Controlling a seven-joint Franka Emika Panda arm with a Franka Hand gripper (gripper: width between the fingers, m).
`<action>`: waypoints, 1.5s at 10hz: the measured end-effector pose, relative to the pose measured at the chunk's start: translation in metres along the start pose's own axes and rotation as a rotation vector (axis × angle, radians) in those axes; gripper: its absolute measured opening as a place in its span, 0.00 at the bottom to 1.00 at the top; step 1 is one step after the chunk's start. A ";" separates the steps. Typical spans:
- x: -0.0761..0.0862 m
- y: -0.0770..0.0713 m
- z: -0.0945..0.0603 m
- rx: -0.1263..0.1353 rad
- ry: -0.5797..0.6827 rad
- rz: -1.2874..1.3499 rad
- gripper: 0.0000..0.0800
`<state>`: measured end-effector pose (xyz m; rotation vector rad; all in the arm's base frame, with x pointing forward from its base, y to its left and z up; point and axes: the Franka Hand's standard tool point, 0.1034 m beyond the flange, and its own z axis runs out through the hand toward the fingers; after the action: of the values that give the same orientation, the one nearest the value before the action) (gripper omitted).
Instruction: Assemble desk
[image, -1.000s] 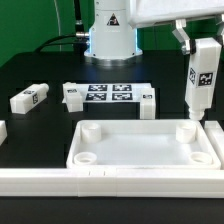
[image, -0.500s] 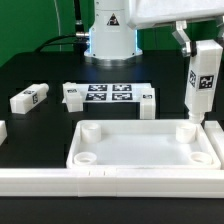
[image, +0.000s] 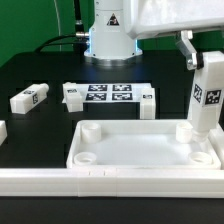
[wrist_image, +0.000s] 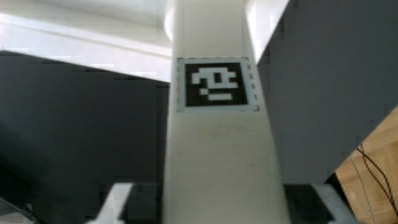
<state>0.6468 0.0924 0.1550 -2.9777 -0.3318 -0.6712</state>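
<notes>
Pincer (image: 200, 52) is looking clamped on the upper end of one white leg (image: 207, 100). The pads themselves are showing on both sides of the leg in the wrist view, and the leg is standing up with nothing else propping it. The leg is leaning a little off upright, and its lower end is hanging above the two sockets on the exterior view's right of the desk tray (image: 140, 150). It's not going into a socket or touching a rim yet. The wrist view is mostly showing the leg's flat face with its tag (wrist_image: 215, 85).

Handling-wise, I'm guessing the leg is acting like light hard plastic: stiff, not fragile, but smooth and a bit slippery. The square section is helping, since two flat opposite faces are giving the pincer something to bite on. Holding it high is leaving the bottom free for the socket, but it's also making a long lever, so any sideways shove at the socket is probably going to be twisting it in the grip.

The tray is looking light too, so it's likely sliding on the black tabletop (image: 40, 65) if pushed, though the rail (image: 100, 185) is lying just beside its near edge. A spare leg (image: 30, 98) is lying loose near the marker board (image: 108, 95), well apart from the tray
</notes>
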 end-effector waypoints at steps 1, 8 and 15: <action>0.000 -0.001 0.000 0.001 0.000 -0.002 0.36; 0.019 0.009 0.012 0.000 0.013 -0.028 0.36; 0.006 0.005 0.025 0.004 -0.003 -0.029 0.36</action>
<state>0.6637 0.0917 0.1349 -2.9756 -0.3763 -0.6677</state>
